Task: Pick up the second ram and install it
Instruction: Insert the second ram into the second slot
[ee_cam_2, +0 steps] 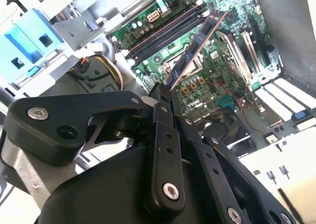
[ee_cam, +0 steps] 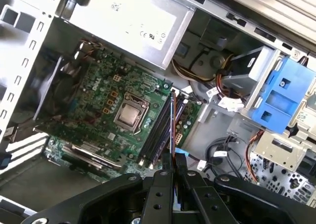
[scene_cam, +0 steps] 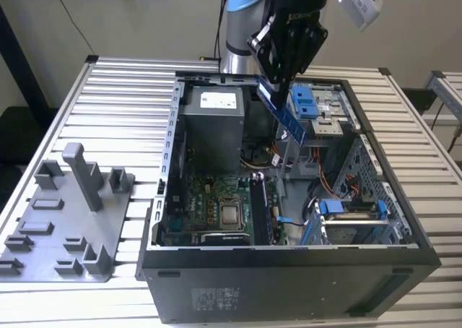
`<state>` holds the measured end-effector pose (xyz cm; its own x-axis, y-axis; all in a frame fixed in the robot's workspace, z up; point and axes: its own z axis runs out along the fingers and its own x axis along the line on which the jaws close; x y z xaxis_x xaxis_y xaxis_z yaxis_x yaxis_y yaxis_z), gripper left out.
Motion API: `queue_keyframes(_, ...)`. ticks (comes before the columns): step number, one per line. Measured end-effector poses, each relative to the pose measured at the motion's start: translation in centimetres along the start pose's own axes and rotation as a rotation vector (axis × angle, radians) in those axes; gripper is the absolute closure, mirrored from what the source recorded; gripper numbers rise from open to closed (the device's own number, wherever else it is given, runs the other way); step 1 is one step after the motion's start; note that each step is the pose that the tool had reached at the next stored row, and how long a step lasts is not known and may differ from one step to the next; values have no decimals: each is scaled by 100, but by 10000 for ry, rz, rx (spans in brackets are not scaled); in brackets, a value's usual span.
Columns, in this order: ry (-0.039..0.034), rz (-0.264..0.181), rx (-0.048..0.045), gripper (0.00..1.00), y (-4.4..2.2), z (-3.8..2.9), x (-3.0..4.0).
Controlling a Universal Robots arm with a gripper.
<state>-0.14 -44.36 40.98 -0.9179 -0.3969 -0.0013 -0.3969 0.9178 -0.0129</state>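
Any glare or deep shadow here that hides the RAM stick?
Exterior view: even light; the second ram, held in the gripper, is unshadowed. Second wrist view: pale case metal glares white. First wrist view: motherboard evenly lit.

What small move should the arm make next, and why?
Probably ease the ram down toward the slots. The gripper holds it clamped and slanted above the open case, and it is not yet seated.
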Motion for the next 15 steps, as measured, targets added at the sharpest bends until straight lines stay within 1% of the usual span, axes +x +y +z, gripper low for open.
queue_keyframes(4, 9, 561, 5, 87, 2, 55, 1)
queue_keyframes(8, 23, 1093, 22, 87, 2, 74, 2)
queue_keyframes(15, 74, 1977, 130, 87, 2, 109, 2)
